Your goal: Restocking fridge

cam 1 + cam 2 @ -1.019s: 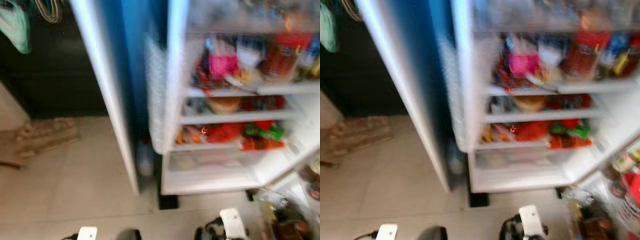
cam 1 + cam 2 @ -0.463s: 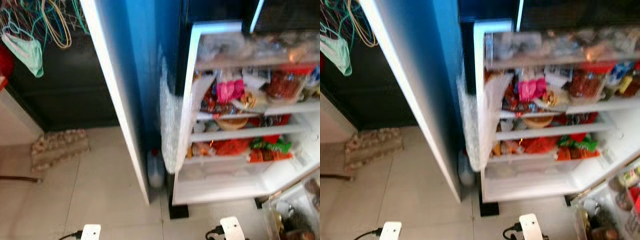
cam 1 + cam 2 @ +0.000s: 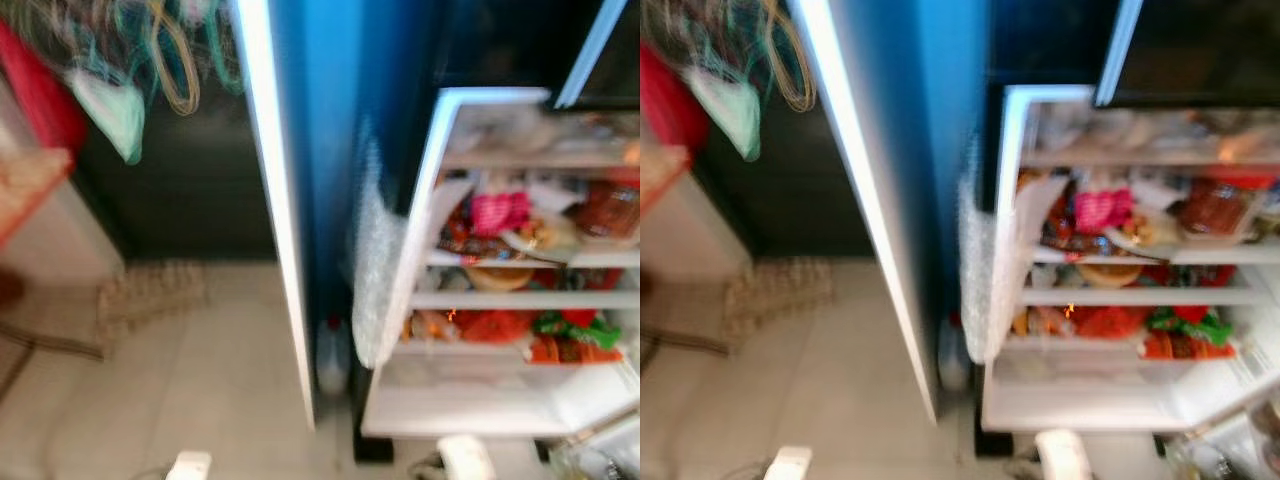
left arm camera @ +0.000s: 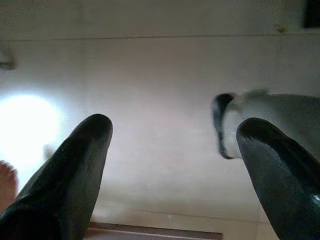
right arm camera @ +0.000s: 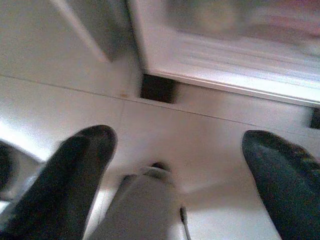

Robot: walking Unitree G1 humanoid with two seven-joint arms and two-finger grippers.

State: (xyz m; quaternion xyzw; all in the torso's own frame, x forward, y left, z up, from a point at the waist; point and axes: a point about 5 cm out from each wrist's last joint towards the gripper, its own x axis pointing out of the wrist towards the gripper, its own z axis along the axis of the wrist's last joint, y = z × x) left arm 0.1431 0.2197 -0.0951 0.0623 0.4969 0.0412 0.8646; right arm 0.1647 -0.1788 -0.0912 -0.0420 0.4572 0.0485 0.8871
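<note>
The fridge (image 3: 1012,260) stands open ahead on my right. Its white shelves (image 3: 1140,297) are packed with red, pink and green food packs, and there is a pale drawer (image 3: 1080,375) at the bottom. Both arms hang low, their white wrists at the bottom edge of the eye views (image 3: 190,465) (image 3: 465,458). My left gripper (image 4: 175,131) is open over the pale floor tiles and holds nothing. My right gripper (image 5: 180,142) is open too, above the floor just in front of the fridge base (image 5: 225,75).
A tall blue panel with a white edge (image 3: 280,230) stands left of the fridge, bubble wrap (image 3: 375,270) hanging beside it. A plastic bottle (image 3: 332,355) sits on the floor below. A patterned floor mat lies left; hangers (image 3: 175,60) hang above. A bare foot (image 4: 6,182) is nearby.
The whole picture has shifted right and down and blurred, so the camera has moved. Both arms still hang low with the grippers open.
</note>
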